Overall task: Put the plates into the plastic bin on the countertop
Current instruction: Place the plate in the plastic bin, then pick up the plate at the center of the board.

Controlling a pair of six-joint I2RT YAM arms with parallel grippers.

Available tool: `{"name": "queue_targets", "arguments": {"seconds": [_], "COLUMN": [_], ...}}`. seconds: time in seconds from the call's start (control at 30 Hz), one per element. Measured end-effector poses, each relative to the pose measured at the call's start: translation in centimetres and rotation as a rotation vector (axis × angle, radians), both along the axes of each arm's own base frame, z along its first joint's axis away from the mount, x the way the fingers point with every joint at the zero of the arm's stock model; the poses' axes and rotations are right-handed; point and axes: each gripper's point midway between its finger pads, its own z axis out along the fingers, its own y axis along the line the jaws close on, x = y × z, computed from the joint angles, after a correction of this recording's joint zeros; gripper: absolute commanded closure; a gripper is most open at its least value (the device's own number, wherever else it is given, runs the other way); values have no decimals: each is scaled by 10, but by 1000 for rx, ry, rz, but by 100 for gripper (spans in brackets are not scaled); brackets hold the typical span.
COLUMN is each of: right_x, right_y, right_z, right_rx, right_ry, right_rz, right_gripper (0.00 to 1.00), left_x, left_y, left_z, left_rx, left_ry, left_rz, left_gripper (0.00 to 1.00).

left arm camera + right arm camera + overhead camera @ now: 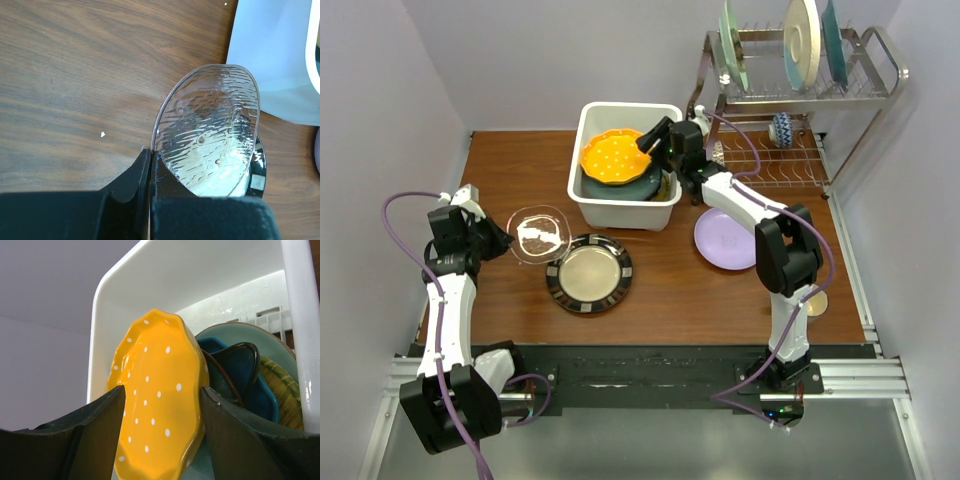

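Note:
The white plastic bin (592, 196) stands at the back middle of the brown countertop (670, 290). In it an orange dotted plate (612, 155) lies tilted on top of dark teal and blue plates (240, 370). My right gripper (655, 135) is open over the bin, its fingers on either side of the orange plate (160, 395) without closing on it. My left gripper (505, 240) is shut on the rim of the clear glass plate (538, 235), which is tilted up off the wood (210, 130). A black-rimmed striped plate (588, 272) and a lilac plate (725, 240) lie on the countertop.
A metal wire dish rack (800, 100) stands at the back right with three large plates upright on top and a small patterned mug (782, 128) below. The black rail (650, 350) runs along the near edge. The bin wall (270, 60) is close beyond the glass plate.

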Motion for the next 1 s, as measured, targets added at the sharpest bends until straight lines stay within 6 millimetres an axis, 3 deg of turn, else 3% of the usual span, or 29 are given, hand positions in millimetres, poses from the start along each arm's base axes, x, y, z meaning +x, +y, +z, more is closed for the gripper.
{"name": "queue_targets", "arguments": {"seconds": [0.27, 0.7, 1.0], "right_x": [-6, 16, 8], "right_y": [8, 37, 37], "right_z": [-14, -12, -6], "right_rx": [55, 91, 136], "right_ry": [6, -14, -38], "right_rz": [34, 86, 105], "right_gripper": [35, 35, 34], "left_x": [0, 0, 0], "left_y": [1, 1, 1], "left_z": [0, 0, 0], "left_rx": [2, 2, 3], "left_ry": [1, 1, 1], "left_rz": [2, 3, 4], "left_gripper": [100, 100, 100]}}
